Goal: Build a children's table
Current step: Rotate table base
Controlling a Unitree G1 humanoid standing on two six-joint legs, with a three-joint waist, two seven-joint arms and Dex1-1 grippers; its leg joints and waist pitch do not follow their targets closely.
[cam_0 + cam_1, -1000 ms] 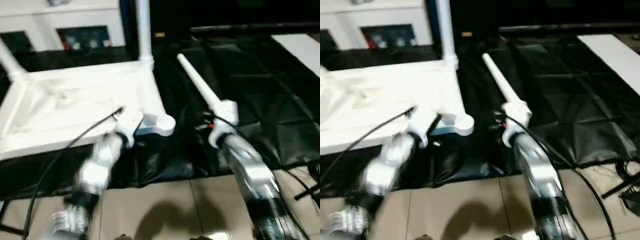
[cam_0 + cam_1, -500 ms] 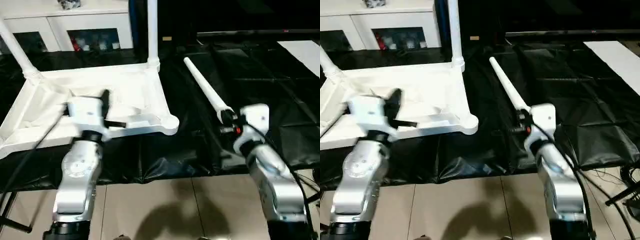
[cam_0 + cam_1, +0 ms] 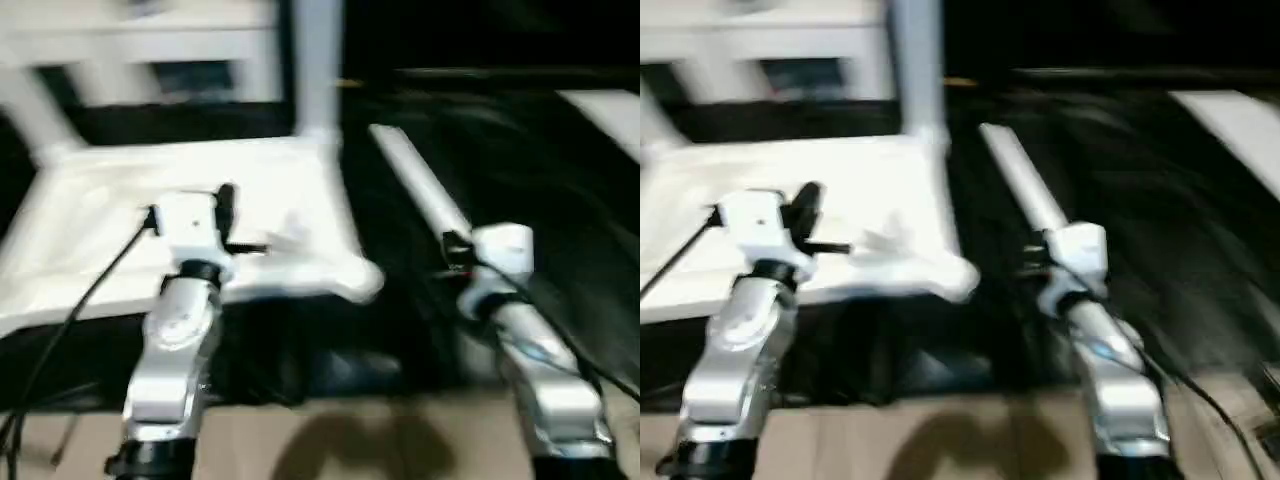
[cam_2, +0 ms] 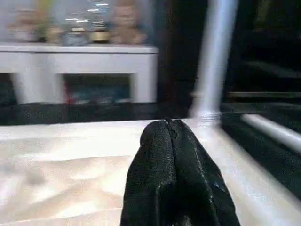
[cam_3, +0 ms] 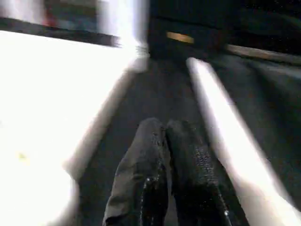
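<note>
The children's table lies upside down on the left, its white tabletop (image 3: 90, 210) showing the ribbed underside. Two white legs stand in its far corners, one (image 3: 318, 70) on the right and one (image 3: 30, 110) on the left. A loose leg (image 3: 410, 185) lies on the black sheet to the right of the tabletop. My left gripper (image 4: 170, 125) is shut and empty, raised over the underside near its front rim. My right gripper (image 5: 162, 129) is shut with nothing in it, low over the sheet between the tabletop's edge and the loose leg (image 5: 225, 132), by that leg's near end.
A black sheet (image 3: 560, 200) covers the work area, ending at a tiled floor (image 3: 330, 440) in front. A white glass-door cabinet (image 4: 94, 70) stands behind the tabletop. A white panel (image 3: 610, 110) lies at the far right. The near corner socket (image 3: 365, 285) holds no leg.
My left gripper has risen from the tabletop's near corner to above the underside. My right wrist has turned upward at the loose leg's near end. The camera has also shifted.
</note>
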